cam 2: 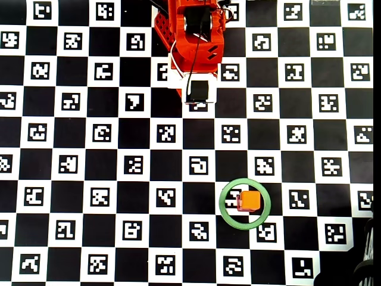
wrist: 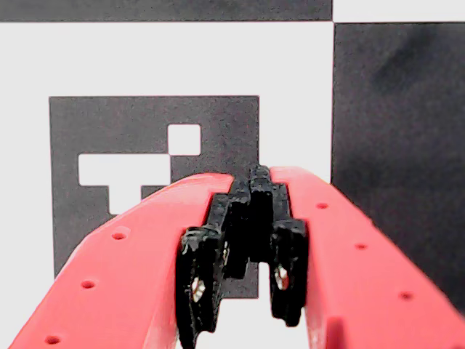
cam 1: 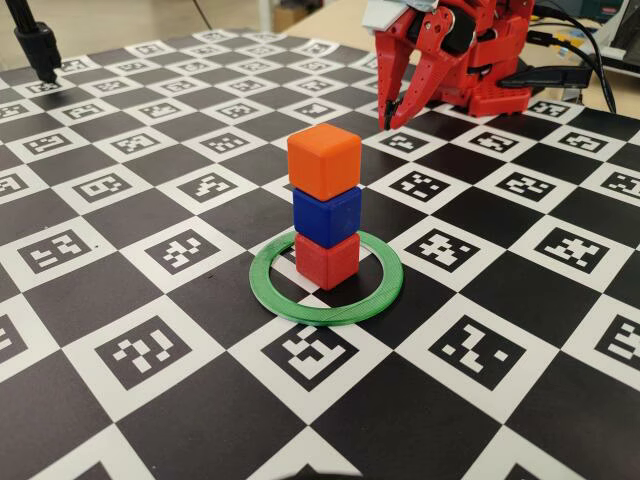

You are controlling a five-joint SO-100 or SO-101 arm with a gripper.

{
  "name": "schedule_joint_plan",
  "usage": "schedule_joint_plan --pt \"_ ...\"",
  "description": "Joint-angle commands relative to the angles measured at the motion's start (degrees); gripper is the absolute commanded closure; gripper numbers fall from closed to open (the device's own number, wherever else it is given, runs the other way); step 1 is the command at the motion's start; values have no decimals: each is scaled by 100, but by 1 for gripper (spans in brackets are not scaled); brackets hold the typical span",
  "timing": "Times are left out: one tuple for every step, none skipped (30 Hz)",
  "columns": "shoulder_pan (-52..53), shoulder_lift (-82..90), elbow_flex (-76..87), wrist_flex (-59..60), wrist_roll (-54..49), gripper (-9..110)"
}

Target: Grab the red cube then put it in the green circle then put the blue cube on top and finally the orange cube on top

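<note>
The red cube [cam 1: 327, 260] sits inside the green circle [cam 1: 290, 300], near its middle. The blue cube [cam 1: 327, 215] stands on it and the orange cube [cam 1: 323, 162] tops the stack, which is upright. In the overhead view only the orange cube [cam 2: 250, 200], a sliver of red beside it and the green circle [cam 2: 226, 208] show; the blue cube is hidden. My red gripper [cam 1: 390, 118] is folded back near the arm's base, far behind the stack, tips down close to the mat. In the wrist view the gripper [wrist: 251, 180] is shut and empty over a marker tile.
A checkered mat with black-and-white markers [cam 1: 150, 250] covers the table. The red arm base [cam 2: 193, 36] stands at the far edge. A black stand [cam 1: 38, 45] is at the far left, and cables [cam 1: 590, 50] run at the far right.
</note>
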Motion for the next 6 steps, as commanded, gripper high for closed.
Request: schedule_joint_plan --pt "-9 281 290 378 26 107" --pt "-9 281 290 378 26 107" --pt "-9 281 290 378 26 107" --pt "-9 281 290 378 26 107" --pt "-9 281 290 378 26 107" --pt "-9 281 290 378 26 107"
